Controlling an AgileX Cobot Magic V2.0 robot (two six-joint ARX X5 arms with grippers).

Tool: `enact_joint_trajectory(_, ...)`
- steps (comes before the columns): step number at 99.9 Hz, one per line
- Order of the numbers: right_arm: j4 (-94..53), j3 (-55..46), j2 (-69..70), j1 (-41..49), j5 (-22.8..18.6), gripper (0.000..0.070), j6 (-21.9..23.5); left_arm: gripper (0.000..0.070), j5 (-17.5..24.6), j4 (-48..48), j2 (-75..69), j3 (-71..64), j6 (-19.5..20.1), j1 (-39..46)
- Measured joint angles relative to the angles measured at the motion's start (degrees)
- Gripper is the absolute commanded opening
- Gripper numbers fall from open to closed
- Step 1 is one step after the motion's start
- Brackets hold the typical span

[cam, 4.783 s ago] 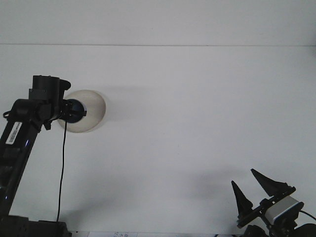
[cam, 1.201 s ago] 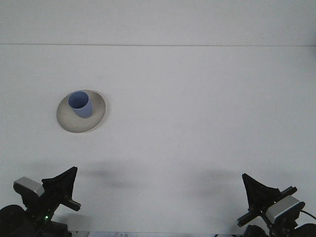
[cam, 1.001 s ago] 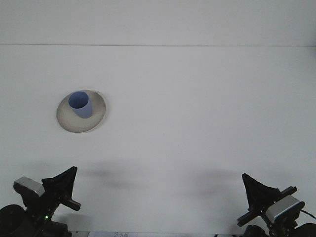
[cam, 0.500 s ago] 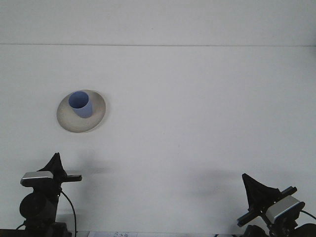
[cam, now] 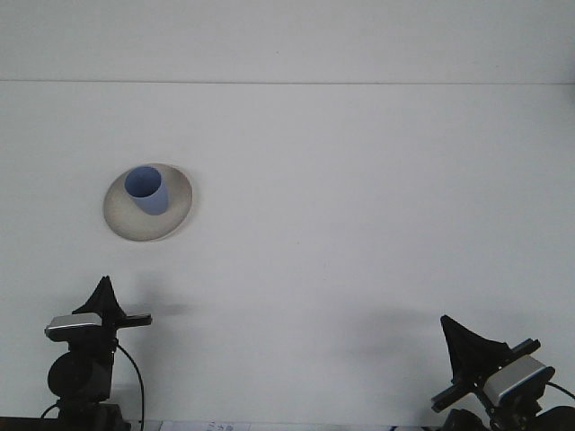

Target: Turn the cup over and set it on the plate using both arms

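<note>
**Cup upright on plate, both arms low at the near edge**

The blue cup (cam: 145, 190) stands mouth up on the plate (cam: 171, 220), set toward the plate's back left part, its open rim facing the camera. The plate is a pale, round dish lying flat on the left half of the white worktop (cam: 359, 197). Nothing touches the cup or the plate; both arms are well apart from them.

The left tool (cam: 101, 301) sits low at the near left edge, directly in front of the plate. Its dark fingers point up and away as one narrow peak, and from this angle I cannot tell whether they are together or spread. It has hold of nothing. A small grey camera block (cam: 72, 322) rides on the wrist below it, and a black cable (cam: 135, 386) loops down from the arm toward the bottom edge.

The right tool (cam: 460, 337) sits low at the near right corner, far from the cup. Its dark fingers show as a single wedge, so their gap cannot be judged either; it holds nothing. A grey-fronted camera block (cam: 514, 379) is mounted just behind it.

Both arms cast soft shadows on the worktop. No label, brand or writing can be read on any item; a strip of print at the bottom edge is too small to make out.
</note>
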Motion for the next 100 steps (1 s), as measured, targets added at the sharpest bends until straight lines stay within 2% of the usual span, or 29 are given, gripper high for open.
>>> enact_joint_trajectory(88, 0.00, 0.00, 0.00, 0.00, 0.00, 0.0007, -0.02, 0.0015, 0.00, 0.24, 0.00, 0.00, 0.00, 0.02)
enact_joint_trajectory(100, 0.57, -0.20, 0.00, -1.68, 0.07, 0.0007, -1.40, 0.0015, 0.00, 0.24, 0.00, 0.00, 0.00, 0.02)
